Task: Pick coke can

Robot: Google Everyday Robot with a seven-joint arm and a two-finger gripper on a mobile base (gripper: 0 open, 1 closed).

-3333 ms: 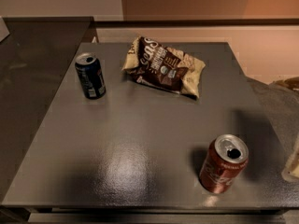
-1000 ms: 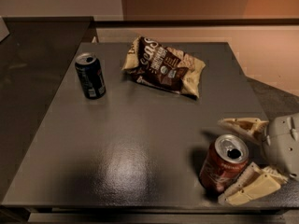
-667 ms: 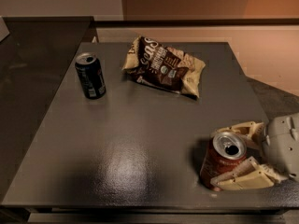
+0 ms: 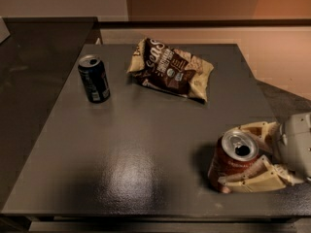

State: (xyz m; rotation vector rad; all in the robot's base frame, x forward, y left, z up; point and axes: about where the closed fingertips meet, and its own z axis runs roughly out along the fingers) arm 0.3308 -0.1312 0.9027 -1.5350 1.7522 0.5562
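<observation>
The coke can [image 4: 232, 165] is red with a silver top and an open tab hole. It is near the front right corner of the dark grey table [image 4: 141, 144], about upright. My gripper [image 4: 243, 157] comes in from the right edge. Its two cream fingers [image 4: 252, 178] sit on either side of the can, one behind it and one in front, pressed against its sides.
A dark blue can [image 4: 94, 78] stands upright at the back left. A brown and cream snack bag [image 4: 170, 69] lies at the back middle. A lower dark counter [image 4: 29, 57] runs along the left. The table's front edge is just below the can.
My gripper came in from the right, put its fingers around the coke can and closed them on it. The can is about as upright as before.
</observation>
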